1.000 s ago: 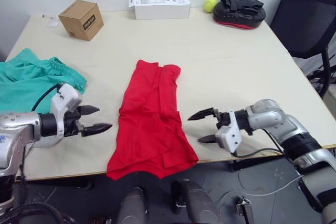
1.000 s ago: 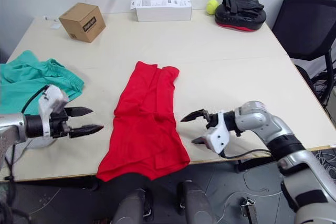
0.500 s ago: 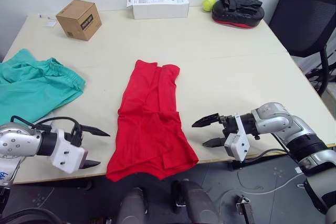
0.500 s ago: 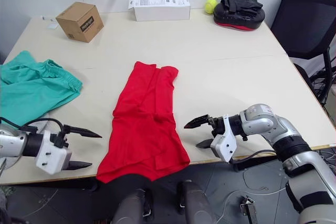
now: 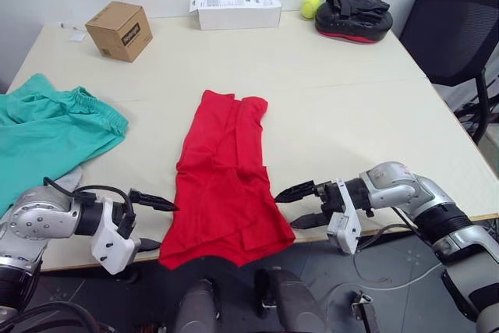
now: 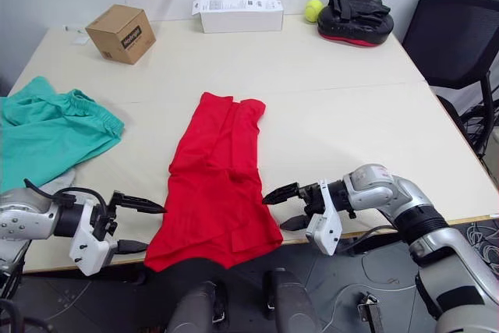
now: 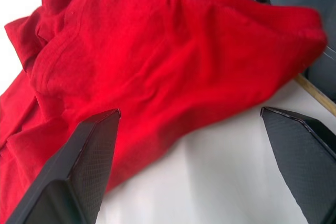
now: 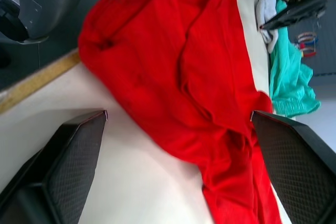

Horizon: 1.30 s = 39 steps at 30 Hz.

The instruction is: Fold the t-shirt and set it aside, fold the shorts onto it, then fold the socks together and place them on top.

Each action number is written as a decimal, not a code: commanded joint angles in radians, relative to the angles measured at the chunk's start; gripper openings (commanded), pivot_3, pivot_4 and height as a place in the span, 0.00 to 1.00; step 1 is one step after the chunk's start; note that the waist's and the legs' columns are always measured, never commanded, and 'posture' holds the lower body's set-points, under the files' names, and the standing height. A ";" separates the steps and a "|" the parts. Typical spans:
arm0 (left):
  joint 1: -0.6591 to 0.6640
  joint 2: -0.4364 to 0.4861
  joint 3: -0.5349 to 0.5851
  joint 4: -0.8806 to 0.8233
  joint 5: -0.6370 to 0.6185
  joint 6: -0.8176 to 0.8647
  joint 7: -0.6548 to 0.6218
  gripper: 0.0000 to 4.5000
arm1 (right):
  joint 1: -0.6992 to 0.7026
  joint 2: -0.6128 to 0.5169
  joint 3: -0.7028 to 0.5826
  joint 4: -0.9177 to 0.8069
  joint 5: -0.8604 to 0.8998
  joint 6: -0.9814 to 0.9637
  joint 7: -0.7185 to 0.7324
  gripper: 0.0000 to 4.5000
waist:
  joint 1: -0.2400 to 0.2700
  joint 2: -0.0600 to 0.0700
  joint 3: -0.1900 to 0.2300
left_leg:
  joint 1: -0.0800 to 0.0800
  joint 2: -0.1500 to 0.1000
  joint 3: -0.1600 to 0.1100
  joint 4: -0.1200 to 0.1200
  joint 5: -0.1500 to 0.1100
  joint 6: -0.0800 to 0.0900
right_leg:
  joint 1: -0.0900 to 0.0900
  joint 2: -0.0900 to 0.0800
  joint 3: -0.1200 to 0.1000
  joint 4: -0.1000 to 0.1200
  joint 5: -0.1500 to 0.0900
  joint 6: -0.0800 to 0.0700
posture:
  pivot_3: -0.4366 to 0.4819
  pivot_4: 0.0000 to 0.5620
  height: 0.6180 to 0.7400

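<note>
The red t-shirt lies folded lengthwise in the middle of the table, its lower end drooping over the front edge. My left gripper is open just left of the shirt's lower corner, with its fingers one above the other. My right gripper is open just right of the opposite lower corner. Both wrist views show red cloth between wide-spread fingers, with nothing held. The teal shorts lie crumpled at the table's left. A pale grey sock peeks out beside them, near my left arm.
A cardboard box, a long white box, a yellow-green ball and a black and red pad line the far side. A black chair stands off the table's right corner.
Both grippers have closed in on the shirt's lower corners. The left one dropped toward the front edge, turned and moved right. The right one moved left to the cloth's edge.
</note>
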 commanded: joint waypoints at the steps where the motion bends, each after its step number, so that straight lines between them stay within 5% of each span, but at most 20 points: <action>1: 0.039 0.008 -0.049 -0.039 -0.002 0.030 0.008 0.78 | 0.010 0.020 0.062 -0.042 -0.011 0.015 0.007 1.00 | -0.001 0.000 0.000 | 0.000 0.000 0.000 0.000 0.000 0.000 | 0.000 0.000 0.000 0.000 0.000 0.000 | 0.48 0.27 1.00; 6: 0.074 0.030 -0.066 -0.085 -0.021 0.103 0.004 0.44 | 0.014 0.036 0.104 -0.061 0.008 0.067 0.016 0.79 | -0.001 0.000 0.000 | 0.000 0.000 0.000 -0.001 0.000 0.000 | 0.000 0.000 0.000 0.000 0.000 0.000 | 0.48 0.27 1.00; 12: 0.087 0.022 -0.072 -0.152 -0.066 0.296 0.001 0.00 | 0.008 0.035 0.131 -0.052 0.089 0.167 0.063 0.30 | 0.000 0.000 0.000 | 0.000 0.000 0.000 0.000 0.000 0.000 | 0.000 0.000 0.000 0.000 0.000 0.000 | 0.48 0.27 1.00; 16: 0.122 0.026 -0.047 -0.240 -0.144 0.493 0.006 0.00 | 0.037 0.020 0.122 -0.145 0.296 0.399 0.179 0.00 | 0.000 0.000 0.000 | 0.000 0.000 0.000 0.001 0.001 0.001 | 0.000 0.000 0.000 0.000 0.000 0.000 | 0.48 0.27 1.00; 25: 0.359 0.172 0.076 -0.503 -0.299 0.838 -0.094 0.00 | 0.152 -0.136 0.061 -0.468 0.546 0.713 0.429 0.00 | 0.003 0.001 0.001 | -0.001 0.000 -0.002 -0.002 -0.001 0.000 | -0.001 0.000 -0.001 0.000 -0.001 0.001 | 0.48 0.27 1.00; 39: 0.429 0.171 0.202 -0.662 -0.479 1.146 -0.128 0.00 | 0.269 -0.286 -0.159 -0.803 0.851 1.326 0.575 0.00 | 0.026 0.001 0.001 | -0.005 0.000 -0.003 -0.001 -0.002 0.001 | -0.003 0.002 0.000 -0.008 -0.003 0.000 | 0.48 0.27 1.00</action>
